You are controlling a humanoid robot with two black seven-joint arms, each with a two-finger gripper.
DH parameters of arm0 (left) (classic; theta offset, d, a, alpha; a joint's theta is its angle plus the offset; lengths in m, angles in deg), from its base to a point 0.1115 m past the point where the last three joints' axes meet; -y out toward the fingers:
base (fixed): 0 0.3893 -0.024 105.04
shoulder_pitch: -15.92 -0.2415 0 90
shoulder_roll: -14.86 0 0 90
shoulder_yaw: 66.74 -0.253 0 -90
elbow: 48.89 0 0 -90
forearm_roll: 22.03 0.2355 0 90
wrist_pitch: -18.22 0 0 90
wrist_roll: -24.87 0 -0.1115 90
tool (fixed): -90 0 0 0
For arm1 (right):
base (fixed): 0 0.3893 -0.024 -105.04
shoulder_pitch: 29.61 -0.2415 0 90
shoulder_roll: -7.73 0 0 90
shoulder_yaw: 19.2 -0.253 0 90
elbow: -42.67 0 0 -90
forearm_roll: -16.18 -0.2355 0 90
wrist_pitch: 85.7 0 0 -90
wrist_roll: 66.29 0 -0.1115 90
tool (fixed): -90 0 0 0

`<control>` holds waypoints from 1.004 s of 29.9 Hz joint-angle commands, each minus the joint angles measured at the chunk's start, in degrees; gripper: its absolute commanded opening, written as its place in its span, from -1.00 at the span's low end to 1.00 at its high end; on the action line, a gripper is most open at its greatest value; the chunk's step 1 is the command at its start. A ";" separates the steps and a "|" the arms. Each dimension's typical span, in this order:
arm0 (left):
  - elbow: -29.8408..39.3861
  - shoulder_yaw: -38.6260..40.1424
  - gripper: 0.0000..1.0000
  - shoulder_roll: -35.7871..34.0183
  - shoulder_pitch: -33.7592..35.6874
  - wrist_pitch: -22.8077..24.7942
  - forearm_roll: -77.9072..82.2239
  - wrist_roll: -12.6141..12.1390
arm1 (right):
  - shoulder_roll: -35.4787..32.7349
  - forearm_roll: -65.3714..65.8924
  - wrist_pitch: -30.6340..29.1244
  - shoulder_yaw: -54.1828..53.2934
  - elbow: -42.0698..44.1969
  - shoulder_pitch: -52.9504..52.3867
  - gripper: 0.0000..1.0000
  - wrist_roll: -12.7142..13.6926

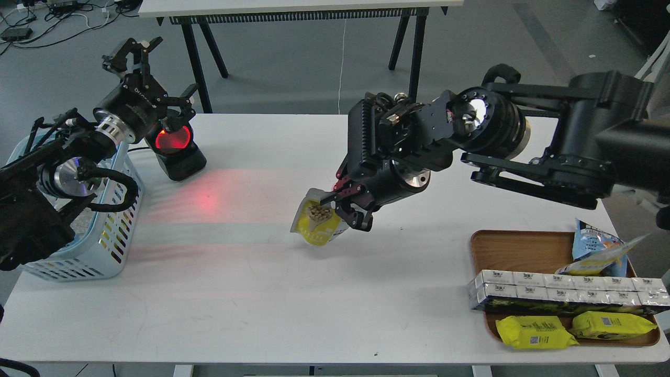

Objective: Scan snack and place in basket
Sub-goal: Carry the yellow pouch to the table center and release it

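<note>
My right gripper (341, 210) is shut on the snack (315, 224), a pouch with a yellow lower part picturing beige nuts. It holds the pouch tilted, a little above the middle of the white table (261, 298). The pouch's white top is mostly hidden by the fingers. The light blue basket (112, 238) stands at the table's left edge, partly behind my left arm. My left gripper (157, 70) is open and empty, raised above the far left corner, over a black scanner (175, 149) that glows red.
Red scanner light falls on the table left of the pouch. A brown wooden tray (523, 246) at the front right holds a blue pouch (594, 246), a row of white boxes (565, 293) and two flat yellow packs (534, 332).
</note>
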 commanded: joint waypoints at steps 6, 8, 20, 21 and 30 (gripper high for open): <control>0.00 -0.01 1.00 0.15 -0.74 -0.01 -0.05 0.07 | 8.51 -0.01 -0.01 3.92 5.06 0.05 -1.00 0.00; 0.00 -0.01 1.00 0.24 -0.74 -0.01 -0.05 0.07 | 9.22 -0.01 -0.01 4.09 5.33 0.22 -0.99 0.00; 0.00 -0.01 1.00 0.77 -0.91 -0.01 -0.05 0.07 | 10.19 -0.01 -0.01 4.09 5.24 -0.04 0.16 0.00; 0.00 -0.01 1.00 0.77 -0.91 -0.01 -0.05 0.07 | 10.28 -0.01 -0.01 4.09 5.24 -0.30 0.32 0.00; -3.15 1.92 1.00 0.51 -0.56 -0.01 -0.23 0.08 | 9.58 -9.75 -0.01 -8.20 14.10 -1.89 0.96 0.00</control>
